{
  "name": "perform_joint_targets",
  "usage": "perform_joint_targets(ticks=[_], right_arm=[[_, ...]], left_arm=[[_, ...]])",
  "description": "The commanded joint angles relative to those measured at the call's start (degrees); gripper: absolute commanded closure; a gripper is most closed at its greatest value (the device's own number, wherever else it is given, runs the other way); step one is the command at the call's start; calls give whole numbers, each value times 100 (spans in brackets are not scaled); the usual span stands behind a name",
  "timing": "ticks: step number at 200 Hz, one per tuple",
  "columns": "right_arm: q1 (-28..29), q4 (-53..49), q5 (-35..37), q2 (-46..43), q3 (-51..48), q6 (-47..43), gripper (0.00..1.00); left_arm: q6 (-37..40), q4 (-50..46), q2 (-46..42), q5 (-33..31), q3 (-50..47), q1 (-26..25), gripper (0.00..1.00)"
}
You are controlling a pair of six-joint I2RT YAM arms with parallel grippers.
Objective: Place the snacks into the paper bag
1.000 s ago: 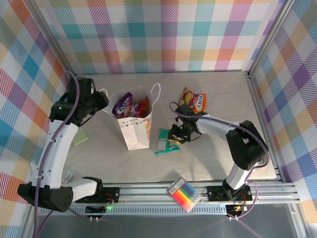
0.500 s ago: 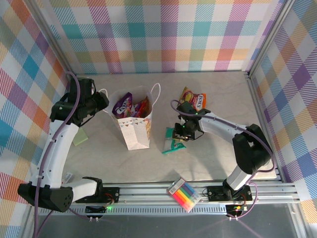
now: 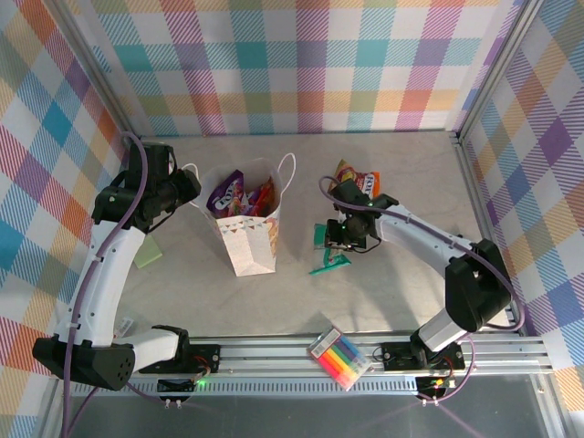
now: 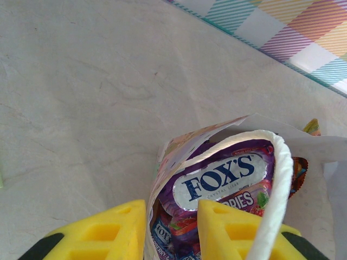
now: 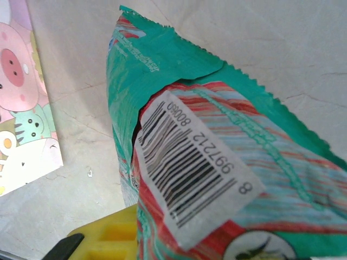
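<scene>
Top external view shows the teal packet pinched in the right tool, near the right side of the paper bag. The bag stands left of the middle of the desk, and a purple candy bag sits inside it. The left tool straddles the bag's rim; whether it clamps I cannot tell.

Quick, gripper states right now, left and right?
Left gripper: straddling the paper bag rim; clamped or not cannot be told.
Right gripper: closed on the teal packet.
</scene>
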Motion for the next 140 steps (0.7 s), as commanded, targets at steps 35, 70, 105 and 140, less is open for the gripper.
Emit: perform_joint_targets(ticks=[35,70,105,140], right_arm=[[17,-384,409,-522,413,-297,80],[14,-590,663,-781,597,-379,80],[18,-775,924,-1036,724,-433,80],[18,-979,1225,-1308,918,-500,80]], left_arm=[[98,41,-80,-31,-73,83,69],[80,61,-53,-3,-44,80,69],[61,81,-41,30,-11,82,68],[60,103,-35,45,24,84,68]])
